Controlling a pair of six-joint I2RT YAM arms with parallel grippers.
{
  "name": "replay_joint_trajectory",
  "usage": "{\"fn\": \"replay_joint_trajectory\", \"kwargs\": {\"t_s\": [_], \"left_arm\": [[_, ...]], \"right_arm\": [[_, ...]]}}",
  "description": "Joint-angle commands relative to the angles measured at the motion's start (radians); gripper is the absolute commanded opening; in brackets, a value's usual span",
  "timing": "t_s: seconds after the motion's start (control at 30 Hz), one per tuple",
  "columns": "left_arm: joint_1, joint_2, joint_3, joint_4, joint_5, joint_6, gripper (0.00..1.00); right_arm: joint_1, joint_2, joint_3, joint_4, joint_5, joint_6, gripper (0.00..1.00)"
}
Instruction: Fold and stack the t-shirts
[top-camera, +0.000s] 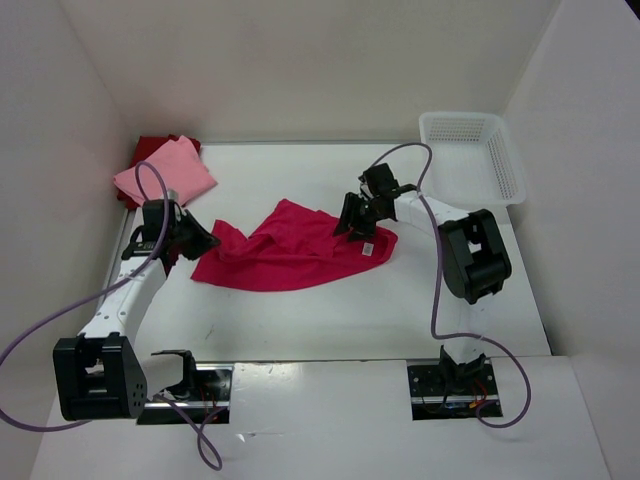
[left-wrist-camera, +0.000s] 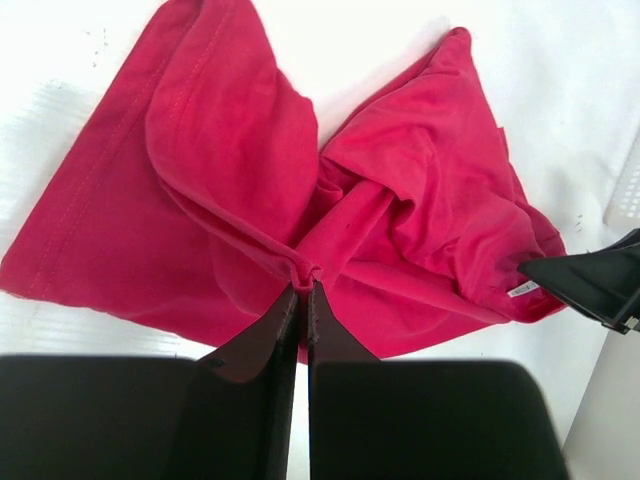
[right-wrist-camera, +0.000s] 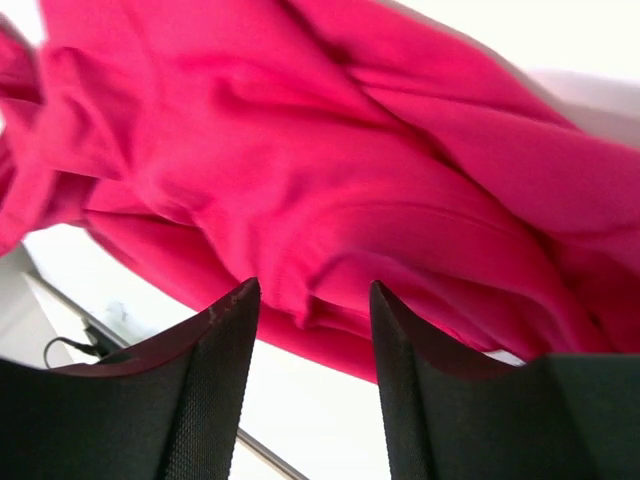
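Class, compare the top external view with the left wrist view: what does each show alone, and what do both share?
Only the top view: the pink shirt lying on the dark red shirt at the far left, and the basket at the far right. Only the left wrist view: the pinch up close, the left gripper shut on a fold of the crimson shirt. Both: that shirt, crumpled, and the right gripper at its edge.

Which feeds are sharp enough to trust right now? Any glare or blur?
Top external: sharp, evenly lit, soft shadows. Left wrist: crimson shirt crisp, table glares white, left gripper blurred at its base. Right wrist: shirt soft, smeared top right; right gripper fingers in focus.
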Motion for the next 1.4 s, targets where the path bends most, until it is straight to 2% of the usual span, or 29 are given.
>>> {"fn": "replay_joint_trajectory", "kwargs": {"t_s": [0.0,0.03,0.33,0.43,0.47,0.57,0.6,0.67,0.77,0.8,0.97,1.0,1.07,1.1,1.17,1.23,1.27,1.33,1.37], "left_arm": [[0.003,-0.002,0.0,0.063,0.035,-0.014,0.09],[0.003,-0.002,0.0,0.063,0.035,-0.014,0.09],[0.003,0.044,0.02,0.081,0.055,0.014,0.09],[0.003,0.064,0.029,0.103,0.076,0.004,0.09],[0.003,0.076,0.029,0.103,0.076,0.004,0.09],[0.003,0.098,0.055,0.112,0.087,0.004,0.09],[0.003,0.108,0.078,0.121,0.087,0.004,0.09],[0.003,0.133,0.11,0.121,0.087,0.004,0.09],[0.003,0.183,0.224,0.141,0.098,-0.005,0.07],[0.003,0.199,0.261,0.15,0.098,-0.017,0.06],[0.003,0.309,0.561,0.16,0.088,-0.035,0.06],[0.003,0.32,0.671,0.16,0.088,-0.036,0.06],[0.015,0.352,0.786,0.141,0.079,-0.036,0.06],[0.043,0.352,0.842,0.141,0.079,-0.046,0.06],[0.08,0.352,0.955,0.13,0.088,-0.062,0.05],[0.153,0.293,0.968,0.13,0.088,-0.071,0.05],[0.173,0.273,0.944,0.114,0.078,-0.071,0.05],[0.203,0.219,0.889,0.104,0.052,-0.06,0.05],[0.203,0.204,0.794,0.115,0.052,-0.06,0.05]], "right_arm": [[0.022,-0.02,0.048,-0.015,-0.01,0.019,0.52],[0.031,-0.02,0.039,-0.015,-0.022,0.029,0.5],[0.071,0.072,0.05,-0.009,-0.012,0.052,0.5],[0.071,0.095,0.062,0.001,-0.058,0.052,0.47],[0.071,0.104,0.079,0.001,-0.069,0.052,0.44],[0.071,0.12,0.131,0.001,-0.092,0.052,0.15],[0.071,0.12,0.163,0.001,-0.076,0.052,0.02],[0.071,0.095,0.212,-0.013,-0.067,0.032,0.0],[0.027,0.054,0.376,-0.102,-0.056,-0.011,0.0],[0.007,0.045,0.475,-0.12,-0.065,-0.011,0.0],[-0.139,0.02,0.761,-0.133,-0.265,0.065,0.0],[-0.153,0.02,0.886,-0.133,-0.291,0.082,0.0],[-0.18,0.054,1.031,-0.133,-0.366,0.153,0.0],[-0.205,0.067,1.144,-0.08,-0.392,0.189,0.0],[-0.231,0.029,1.156,0.032,-0.473,0.325,0.0],[-0.251,-0.03,1.168,0.059,-0.498,0.337,0.0],[-0.251,-0.064,1.125,0.059,-0.498,0.285,0.0],[-0.251,-0.194,1.009,0.021,-0.484,0.216,0.0],[-0.251,-0.251,0.784,0.037,-0.472,0.176,0.0]]}}
